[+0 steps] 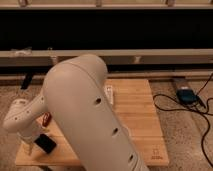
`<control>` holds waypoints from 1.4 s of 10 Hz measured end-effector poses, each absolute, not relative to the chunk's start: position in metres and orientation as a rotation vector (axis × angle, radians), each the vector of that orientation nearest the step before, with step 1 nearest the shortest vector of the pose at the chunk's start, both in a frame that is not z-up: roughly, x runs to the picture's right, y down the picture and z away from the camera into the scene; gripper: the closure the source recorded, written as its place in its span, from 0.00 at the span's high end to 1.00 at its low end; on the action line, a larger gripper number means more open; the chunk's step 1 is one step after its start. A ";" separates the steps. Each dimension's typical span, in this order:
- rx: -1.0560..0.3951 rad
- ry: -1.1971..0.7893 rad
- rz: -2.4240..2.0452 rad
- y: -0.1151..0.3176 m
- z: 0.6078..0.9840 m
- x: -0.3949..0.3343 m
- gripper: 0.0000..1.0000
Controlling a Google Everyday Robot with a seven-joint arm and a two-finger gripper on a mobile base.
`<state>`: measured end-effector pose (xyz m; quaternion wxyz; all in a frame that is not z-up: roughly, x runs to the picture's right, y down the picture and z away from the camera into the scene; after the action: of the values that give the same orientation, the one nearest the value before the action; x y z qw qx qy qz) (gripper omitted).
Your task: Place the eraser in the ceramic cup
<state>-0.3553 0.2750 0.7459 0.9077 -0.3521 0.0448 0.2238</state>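
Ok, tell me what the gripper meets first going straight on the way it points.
The gripper, low at the left, seems to point down: probably the wooden table right under it, though depth is unclear.

Centre: arm (90, 115) over worktop (142, 117). Claw (44, 144) low at the worktop's front-left corner. Oblong (46, 119) just behind claw. Bar (109, 94) mid-worktop, beside arm. Box (186, 95) and cables (167, 106) on floor (182, 142), right of worktop.
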 end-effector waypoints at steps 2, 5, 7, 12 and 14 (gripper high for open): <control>-0.711 0.114 0.457 0.277 0.750 -0.356 0.80; -0.668 0.160 0.441 0.280 0.757 -0.357 0.75; -0.649 0.186 0.438 0.281 0.761 -0.355 0.53; -0.615 0.219 0.437 0.273 0.755 -0.344 0.06; -0.597 0.222 0.449 0.263 0.740 -0.333 0.00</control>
<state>-0.3334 0.2629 0.7404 0.9251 -0.2908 0.1082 0.2189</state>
